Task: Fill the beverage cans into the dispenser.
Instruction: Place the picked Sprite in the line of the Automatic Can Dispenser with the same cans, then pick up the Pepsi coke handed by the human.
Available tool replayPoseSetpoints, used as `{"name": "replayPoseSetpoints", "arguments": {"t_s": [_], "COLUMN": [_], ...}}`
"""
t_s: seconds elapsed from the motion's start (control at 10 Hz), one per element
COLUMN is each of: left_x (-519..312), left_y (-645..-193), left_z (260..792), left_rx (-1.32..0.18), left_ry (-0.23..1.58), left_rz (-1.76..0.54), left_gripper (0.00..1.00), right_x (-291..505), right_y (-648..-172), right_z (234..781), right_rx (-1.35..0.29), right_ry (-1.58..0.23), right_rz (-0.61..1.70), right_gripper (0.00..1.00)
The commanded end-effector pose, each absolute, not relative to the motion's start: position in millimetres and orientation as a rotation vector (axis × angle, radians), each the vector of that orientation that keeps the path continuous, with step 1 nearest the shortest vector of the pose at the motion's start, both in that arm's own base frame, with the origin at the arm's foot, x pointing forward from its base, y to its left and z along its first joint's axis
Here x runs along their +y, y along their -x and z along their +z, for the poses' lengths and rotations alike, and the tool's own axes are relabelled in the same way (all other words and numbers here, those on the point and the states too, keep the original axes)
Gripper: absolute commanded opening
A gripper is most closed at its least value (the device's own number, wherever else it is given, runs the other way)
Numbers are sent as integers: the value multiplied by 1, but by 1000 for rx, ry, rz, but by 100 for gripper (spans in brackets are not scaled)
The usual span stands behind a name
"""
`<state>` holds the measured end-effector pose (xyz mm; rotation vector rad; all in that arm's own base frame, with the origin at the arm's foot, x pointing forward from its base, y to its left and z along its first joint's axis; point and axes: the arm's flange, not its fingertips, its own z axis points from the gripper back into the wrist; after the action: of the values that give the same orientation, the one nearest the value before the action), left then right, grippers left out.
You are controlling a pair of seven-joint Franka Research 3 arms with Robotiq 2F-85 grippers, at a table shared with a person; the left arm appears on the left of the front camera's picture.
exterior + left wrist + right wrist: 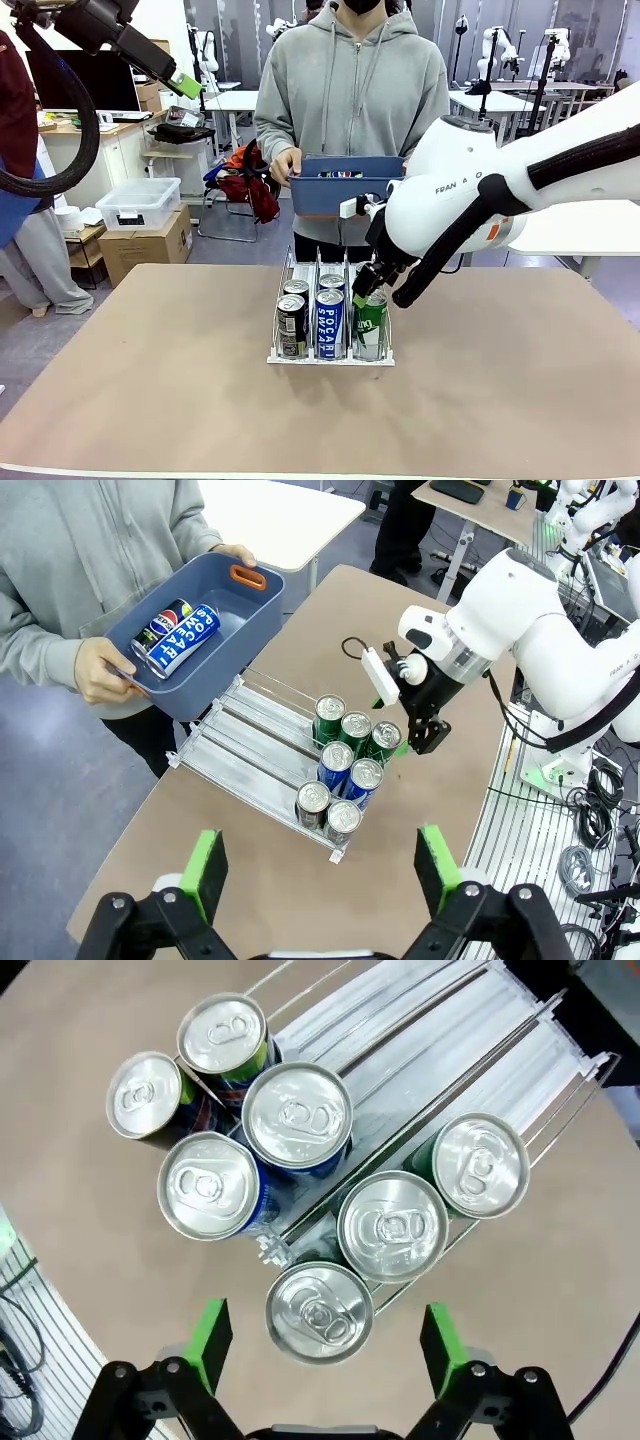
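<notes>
While a person's hands hold a blue bin beyond the table's far edge with two cans lying in it, the dispenser stands mid-table, nearer that edge. Seven more cans stand at its front: three green in the right lane, two blue in the middle, two black on the left. The right gripper hovers just over the front green can, fingers apart, gripping nothing. The left gripper hangs high over the table's left side, fingers apart.

We see a black can, a blue can lettered white, a green can; the dispenser is clear, white-based; the bin blue.
</notes>
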<state>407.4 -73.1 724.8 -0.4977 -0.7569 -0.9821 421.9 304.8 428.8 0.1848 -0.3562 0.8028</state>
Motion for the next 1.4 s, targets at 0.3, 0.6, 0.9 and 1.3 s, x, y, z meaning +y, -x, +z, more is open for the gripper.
{"name": "replayPoseSetpoints", "arguments": {"t_s": [0.3, 0.6, 0.9, 1.3], "left_x": [-72, -72, -72, -72], "left_y": [-407, -407, -407, -407], "left_z": [724, 724, 724, 724], "left_rx": [-755, -755, -755, -755], "left_ry": [498, 498, 498, 498], "left_rz": [-984, -984, -984, -984], "left_gripper": [100, 100, 100, 100], "right_x": [305, 290, 249, 204], "right_y": [-422, -415, -417, -430], "right_z": [429, 451, 531, 646], "right_rx": [-356, -388, -467, -544], "right_ry": [-185, -202, -251, -272], "right_rz": [803, 848, 1035, 1015], "right_gripper": [100, 100, 100, 100]}}
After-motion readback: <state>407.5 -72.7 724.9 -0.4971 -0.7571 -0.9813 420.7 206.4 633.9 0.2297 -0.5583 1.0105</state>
